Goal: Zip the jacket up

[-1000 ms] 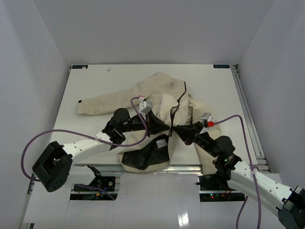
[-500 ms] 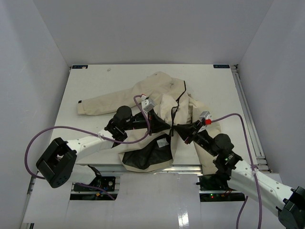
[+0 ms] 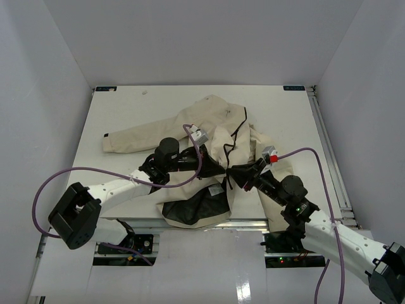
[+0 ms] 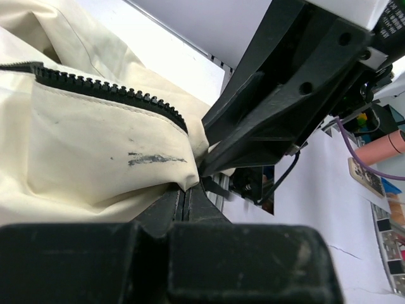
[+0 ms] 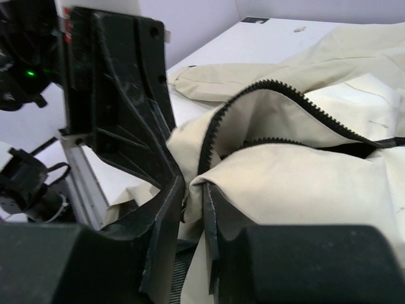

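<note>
The jacket (image 3: 190,123) lies open and rumpled across the middle of the white table (image 3: 120,107), one sleeve stretched leftward, its hem with black lining (image 3: 193,209) at the near edge; the cloth appears light, soft and limp, likely to fold and slide rather than hold a shape, so a grip serves best on the stiffer edge beside the zipper teeth (image 4: 107,92), low near the hem where the two rows must meet; the left gripper (image 4: 183,189) has its fingers pressed together on a fold of cream fabric just below the teeth; the right gripper (image 5: 192,190), nearly tip to tip with it, is slightly open around the opposite front edge; pale walls (image 3: 190,38) enclose the table on three sides, leaving modest room to manoeuvre.
</note>
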